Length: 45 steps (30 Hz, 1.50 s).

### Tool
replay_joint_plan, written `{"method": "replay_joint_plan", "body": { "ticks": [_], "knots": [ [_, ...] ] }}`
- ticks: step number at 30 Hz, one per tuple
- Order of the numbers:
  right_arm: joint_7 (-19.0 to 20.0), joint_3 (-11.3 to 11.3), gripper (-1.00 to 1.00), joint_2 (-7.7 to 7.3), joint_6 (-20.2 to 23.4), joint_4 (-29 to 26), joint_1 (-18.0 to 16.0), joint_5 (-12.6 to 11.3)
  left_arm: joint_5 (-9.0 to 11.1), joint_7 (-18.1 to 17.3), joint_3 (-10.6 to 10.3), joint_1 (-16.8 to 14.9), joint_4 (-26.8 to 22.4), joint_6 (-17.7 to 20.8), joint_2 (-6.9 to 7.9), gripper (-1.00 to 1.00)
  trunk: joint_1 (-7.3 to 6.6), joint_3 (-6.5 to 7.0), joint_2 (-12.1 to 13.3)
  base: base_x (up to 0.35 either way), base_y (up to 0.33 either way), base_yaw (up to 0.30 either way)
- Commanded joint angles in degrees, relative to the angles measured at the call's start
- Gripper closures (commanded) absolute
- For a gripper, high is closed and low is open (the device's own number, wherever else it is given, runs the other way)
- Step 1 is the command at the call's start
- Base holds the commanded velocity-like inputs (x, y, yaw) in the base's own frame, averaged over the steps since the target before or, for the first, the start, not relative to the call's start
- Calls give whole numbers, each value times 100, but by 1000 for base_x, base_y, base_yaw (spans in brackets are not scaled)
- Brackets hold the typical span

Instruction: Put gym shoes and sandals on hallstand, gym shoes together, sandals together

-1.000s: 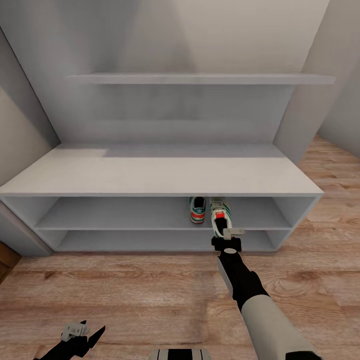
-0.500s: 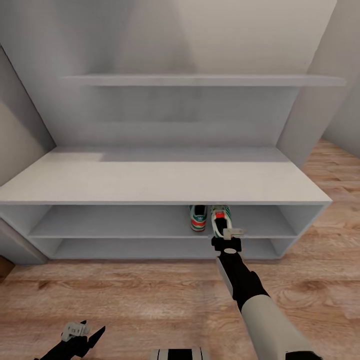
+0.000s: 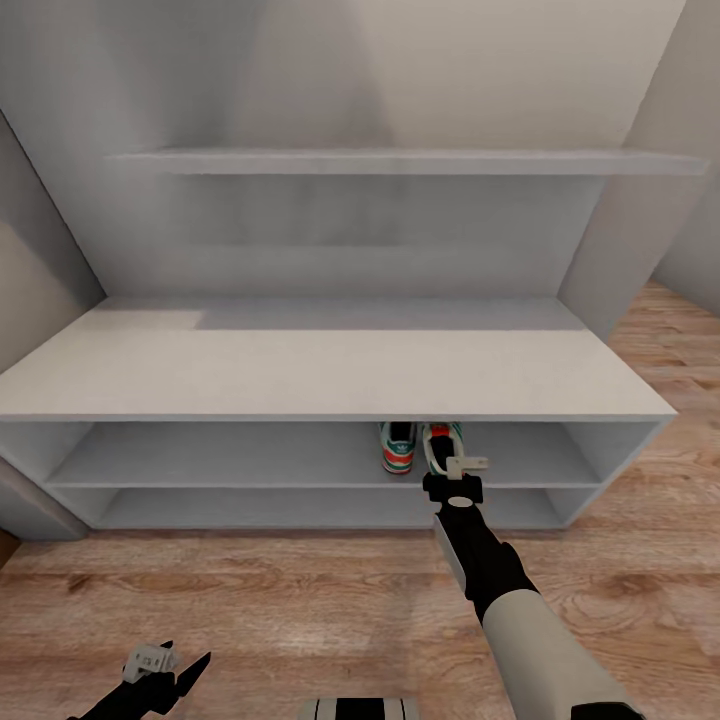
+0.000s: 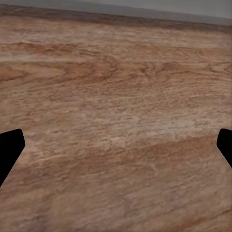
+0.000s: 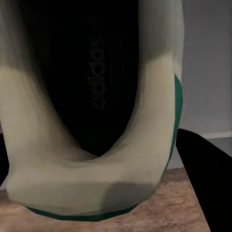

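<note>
I am in the middle of setting the second gym shoe onto the hallstand. My right gripper reaches to the front edge of the upper open shelf, fingers closed on the heel of that shoe; in the right wrist view the heel collar and dark insole fill the space ahead, one finger dark at the side. The shoe points into the shelf, its heel at the front edge and, I judge, not fully seated. Just to its left stands the first gym shoe, heel toward me, already on the same shelf and close beside the one I hold.

My left gripper hangs low and near, well apart from the rack, its fingertips spread wide over bare corridor floor.

Next, I think, I should push the shoe a little farther in so its sole rests flat, level with its partner, then open the fingers and draw straight back without dragging it out. The sandals come after.
</note>
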Motion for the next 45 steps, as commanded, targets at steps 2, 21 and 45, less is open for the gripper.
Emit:
{"method": "replay_joint_plan", "body": {
  "ticks": [2,21,45],
  "knots": [
    [-10,-7,100,4,51,-8,-2,61,-4,-46,43,-4,6,3,-2,-100,-1,-4,-2,21,0,0],
    [-12,-7,100,4,51,-8,-2,61,-4,-46,43,-4,6,3,-5,-100,-1,-4,-2,83,0,0],
    [-16,-9,100,4,51,-14,-2,61,-13,-54,39,-4,6,3,-11,-100,-1,-4,-2,80,0,0]
  ]
}}
